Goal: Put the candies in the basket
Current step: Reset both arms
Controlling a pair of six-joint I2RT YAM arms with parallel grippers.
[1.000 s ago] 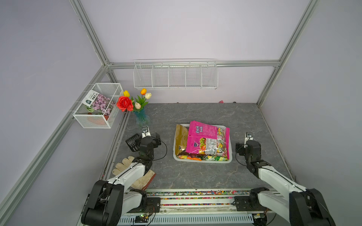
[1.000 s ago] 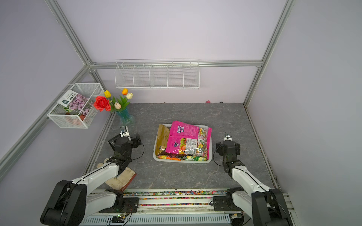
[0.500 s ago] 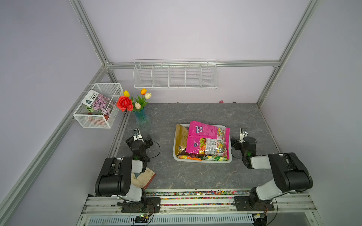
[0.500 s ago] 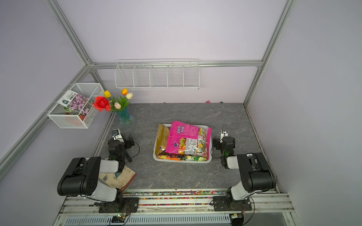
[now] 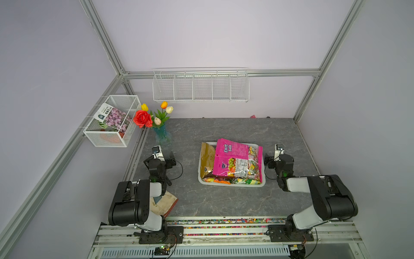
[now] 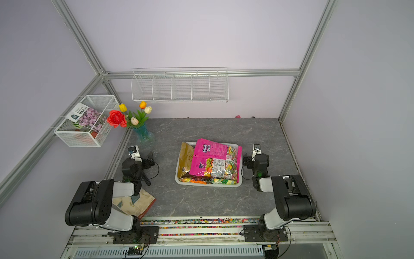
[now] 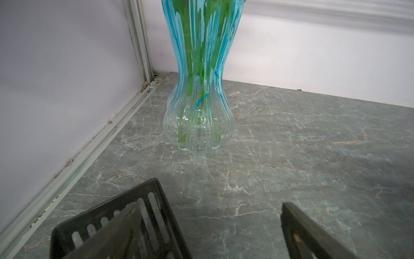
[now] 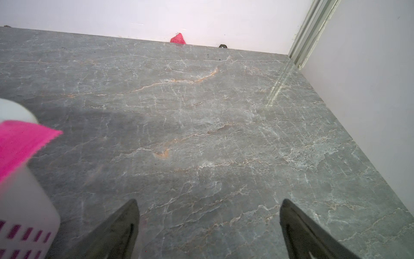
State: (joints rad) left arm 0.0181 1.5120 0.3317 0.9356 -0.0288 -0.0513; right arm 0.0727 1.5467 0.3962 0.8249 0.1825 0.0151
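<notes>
The white slotted basket (image 5: 233, 185) (image 6: 208, 185) sits mid-table in both top views. The candies lie in it: a large pink bag (image 5: 233, 157) on top, a gold bag (image 5: 207, 159) at its left, small colourful bags (image 5: 224, 180) along the near rim. My left gripper (image 5: 163, 157) (image 7: 219, 192) rests low, left of the basket, open and empty, facing the vase. My right gripper (image 5: 276, 157) (image 8: 209, 200) rests just right of the basket, open and empty. The right wrist view catches a basket corner (image 8: 26, 201) and the pink bag's edge (image 8: 20, 145).
A blue glass vase (image 5: 162, 134) (image 7: 199, 112) with flowers stands close ahead of the left gripper. A wire mesh box (image 5: 112, 121) with a seed packet hangs on the left wall, a wire rack (image 5: 200, 85) on the back wall. A work glove lies under the left arm.
Both arms have folded back over their bases, upper links now raised near the front rail. The grippers stay open near the same spots. Basket and bags have not moved.
</notes>
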